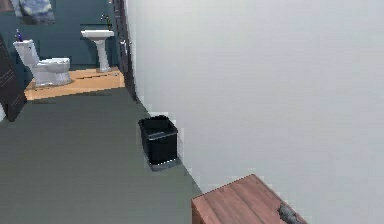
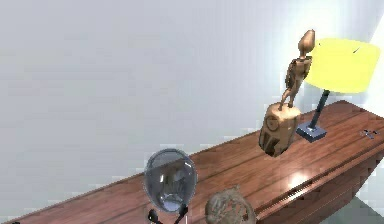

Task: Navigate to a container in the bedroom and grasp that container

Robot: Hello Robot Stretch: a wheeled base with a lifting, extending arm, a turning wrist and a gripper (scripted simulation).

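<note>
Place: a home.
Ahead, bathroom: white ceramic toilet (image 1: 50,68), white pedestal washbasin (image 1: 98,40).
Beside me: brown wooden dresser top (image 2: 330,165), yellow-shaded table lamp (image 2: 342,62), carved wooden figurine (image 2: 280,128).

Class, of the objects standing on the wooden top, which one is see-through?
The rounded glass vessel at the bottom edge; the wooden statue and yellow lamp are opaque.

picture edge cuts off a round brown thing (image 2: 229,209).
</note>
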